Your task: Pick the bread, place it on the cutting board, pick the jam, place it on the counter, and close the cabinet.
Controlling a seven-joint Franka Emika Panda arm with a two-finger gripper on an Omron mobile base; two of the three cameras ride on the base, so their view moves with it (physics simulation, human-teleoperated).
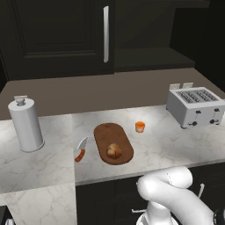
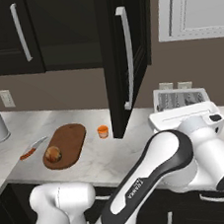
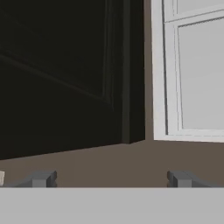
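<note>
- Gripper (image 3: pixel 112 179) seen in the hand view: two small dark finger tips (image 3: pixel 41 179) stand wide apart with nothing between them, pointed at the lower edge of the black cabinet (image 3: pixel 61 74) and the brown wall beside a white-framed window (image 3: pixel 192 74).
- Arm in the right base view rises from lower left, bends at a bulky white-and-dark elbow, and reaches up near the toaster (image 2: pixel 183 105); the gripper itself cannot be made out there.
- Cabinet right door (image 2: pixel 124 53) stands swung out towards the room, its long silver bar handle (image 2: pixel 127 57) facing forward; the left door (image 2: pixel 5 35) is flush.
- Bread (image 1: pixel 114 150), a round golden-brown roll with a crease, sits on the near end of the cutting board (image 1: pixel 110 134), a flat dark reddish-brown oval.
- Jam (image 1: pixel 140 127), a tiny orange jar with a pale band, stands upright on the counter (image 1: pixel 162 145) just right of the board, apart from it.
- Knife (image 1: pixel 81 150) with an orange handle lies just left of the board, not touching.
- Counter is white-grey veined marble; open surface lies between jar and toaster.
- Paper towel roll (image 1: pixel 26 125) stands upright at far left, well apart from the board.
</note>
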